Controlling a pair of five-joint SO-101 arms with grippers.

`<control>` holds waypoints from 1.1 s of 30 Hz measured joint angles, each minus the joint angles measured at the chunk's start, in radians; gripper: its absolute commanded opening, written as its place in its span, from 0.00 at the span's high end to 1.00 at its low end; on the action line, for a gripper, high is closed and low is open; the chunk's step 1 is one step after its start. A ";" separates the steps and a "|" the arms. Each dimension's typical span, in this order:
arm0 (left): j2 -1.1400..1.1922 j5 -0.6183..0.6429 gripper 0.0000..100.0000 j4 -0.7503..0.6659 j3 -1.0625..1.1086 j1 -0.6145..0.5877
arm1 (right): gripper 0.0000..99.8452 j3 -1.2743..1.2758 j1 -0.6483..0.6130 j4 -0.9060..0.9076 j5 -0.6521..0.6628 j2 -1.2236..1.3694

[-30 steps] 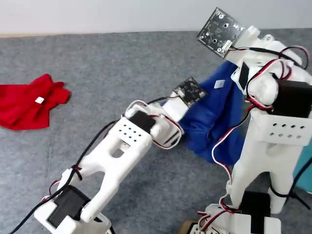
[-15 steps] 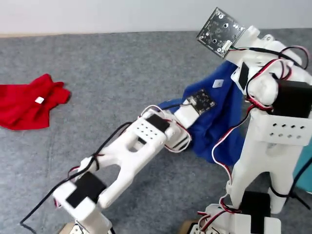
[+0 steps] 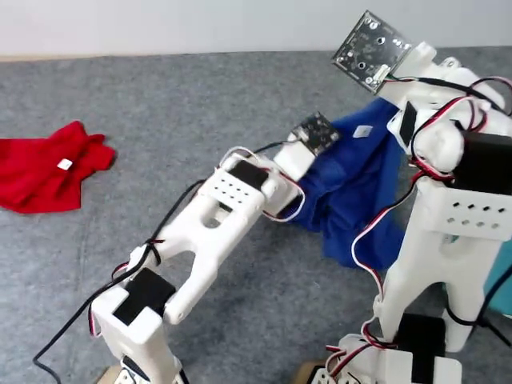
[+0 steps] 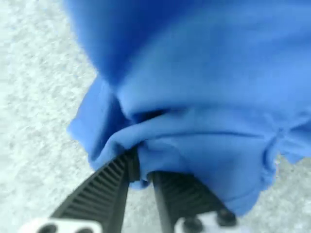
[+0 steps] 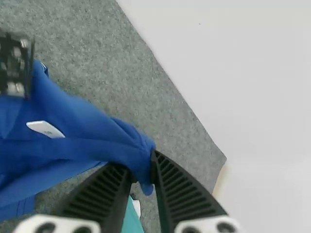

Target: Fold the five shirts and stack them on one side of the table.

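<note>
A blue shirt [image 3: 352,188] hangs between both arms at the right side of the table, its white neck label [image 3: 362,132] facing up. My left gripper [image 4: 141,170] is shut on a bunched fold of the blue shirt [image 4: 204,97]. My right gripper [image 5: 142,177] is shut on another edge of the blue shirt [image 5: 63,141], held above the grey mat. A crumpled red shirt [image 3: 50,166] lies at the far left of the table. In the high view the left arm [image 3: 232,200] reaches to the shirt's left side, and the right arm [image 3: 448,160] stands to its right.
A teal cloth [image 3: 500,284] shows at the right edge behind the right arm, and a teal bit [image 5: 130,218] shows under the right gripper. The grey mat's far edge [image 3: 200,54] meets a white wall. Open mat [image 3: 184,120] lies between the two shirts.
The left arm swung first right and down, then back up toward the shirt's upper left, and its gripper closed on the blue fabric. The right arm shifted slightly right.
</note>
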 measured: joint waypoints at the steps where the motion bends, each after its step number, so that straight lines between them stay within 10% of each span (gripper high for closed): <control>1: -0.021 0.000 1.00 0.028 -0.021 -0.011 | 0.99 0.000 0.005 0.000 0.000 0.000; 33: -0.405 -0.158 1.00 0.422 -0.921 -0.207 | 0.99 0.000 0.153 -0.244 -0.410 -0.140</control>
